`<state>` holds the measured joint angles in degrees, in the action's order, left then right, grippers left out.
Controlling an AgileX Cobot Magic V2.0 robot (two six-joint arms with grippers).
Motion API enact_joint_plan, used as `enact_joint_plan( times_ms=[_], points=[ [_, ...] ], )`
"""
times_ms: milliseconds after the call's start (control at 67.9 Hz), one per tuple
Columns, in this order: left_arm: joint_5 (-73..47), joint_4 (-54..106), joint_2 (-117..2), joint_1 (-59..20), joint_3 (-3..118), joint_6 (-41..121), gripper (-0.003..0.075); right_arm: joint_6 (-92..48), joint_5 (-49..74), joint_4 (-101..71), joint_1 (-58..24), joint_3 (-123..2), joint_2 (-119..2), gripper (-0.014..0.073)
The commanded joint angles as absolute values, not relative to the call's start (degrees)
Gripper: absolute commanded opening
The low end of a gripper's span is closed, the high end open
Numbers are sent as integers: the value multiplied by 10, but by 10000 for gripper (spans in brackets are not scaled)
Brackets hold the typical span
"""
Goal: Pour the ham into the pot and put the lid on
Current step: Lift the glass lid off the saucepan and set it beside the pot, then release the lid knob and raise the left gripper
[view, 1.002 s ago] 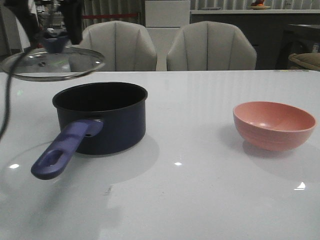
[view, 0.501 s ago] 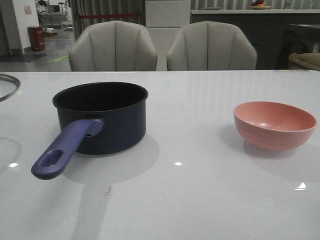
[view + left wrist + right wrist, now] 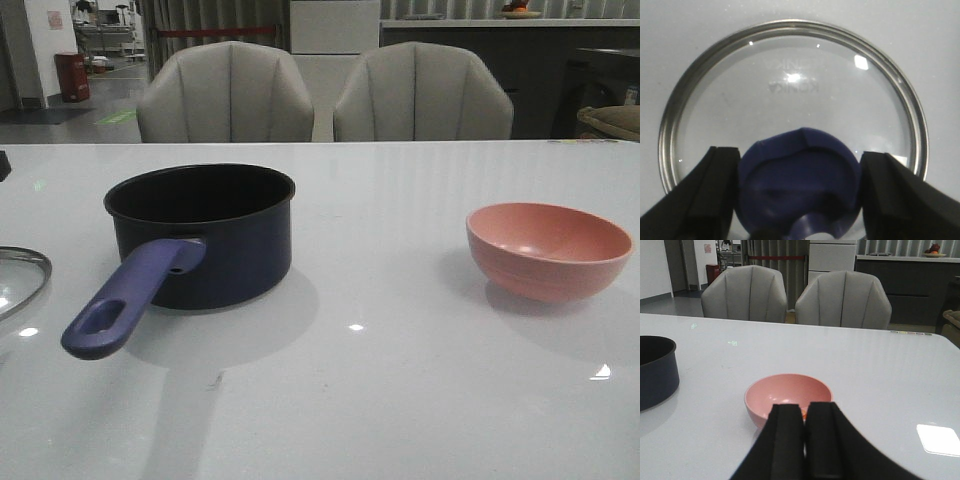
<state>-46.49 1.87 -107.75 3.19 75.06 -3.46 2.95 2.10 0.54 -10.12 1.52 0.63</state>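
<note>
1. the lid [image 3: 790, 100] is being gripped by its knob [image 3: 799, 185] between the left gripper's [image 3: 799, 192] jaws.
2. the right gripper [image 3: 805, 440] is being held closed behind the pink bowl [image 3: 788, 396].
3. the lid is now being shown lower, beside the pot [image 3: 205, 235], at the table [image 3: 400, 380] edge.

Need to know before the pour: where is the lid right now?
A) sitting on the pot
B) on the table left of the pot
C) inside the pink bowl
B: the lid lies at the table's left edge, and the pot stands uncovered.
</note>
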Motion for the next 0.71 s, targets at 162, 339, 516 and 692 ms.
enact_joint_plan(
  times_ms=[162,339,516,692],
  points=[
    [-444,19,-1065,34,762,-33,547,29,-30,10,-97,12,18,162],
    [-450,19,-1057,32,763,-24,640,29,-30,10,-97,12,18,162],
    [-439,19,-1000,16,762,-20,634,29,-30,10,-97,12,18,162],
    [-412,13,-915,-7,735,-11,634,29,-30,10,-97,12,18,162]
  ],
)
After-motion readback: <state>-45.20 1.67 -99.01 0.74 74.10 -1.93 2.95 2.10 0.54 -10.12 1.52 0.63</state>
